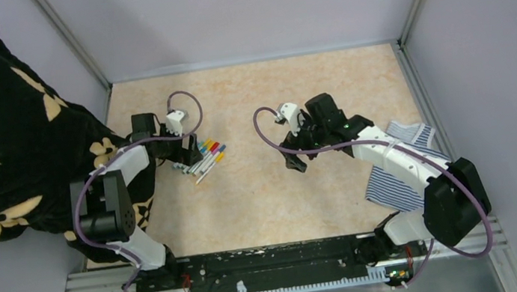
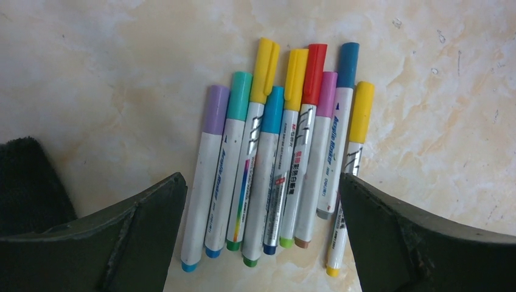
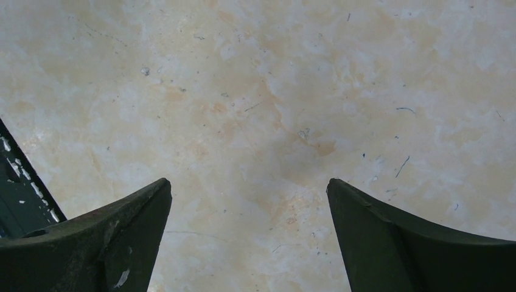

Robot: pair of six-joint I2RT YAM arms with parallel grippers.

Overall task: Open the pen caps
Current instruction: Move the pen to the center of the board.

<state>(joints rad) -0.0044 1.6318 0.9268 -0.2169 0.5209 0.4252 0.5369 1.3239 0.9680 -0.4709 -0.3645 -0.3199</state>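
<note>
Nine thin white-barrelled marker pens [image 2: 274,164] lie side by side on the beige marbled tabletop [image 3: 255,91], with their coloured plastic caps [image 2: 266,70] all fitted. Several barrels read "Acrylic Marker". The left gripper [image 2: 261,179] hangs over them, spread wide and empty. The right gripper [image 3: 248,182], equally wide, is well apart.

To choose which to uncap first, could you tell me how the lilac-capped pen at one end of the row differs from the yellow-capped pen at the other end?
The lilac-capped pen has a blue tail plug, the yellow-capped pen a yellow one. The yellow-capped pen looks slimmer than the lilac-capped pen. A finger of the left gripper hides part of the yellow-capped pen's barrel; the lilac-capped pen shows whole. Both: white barrels, caps on.
</note>
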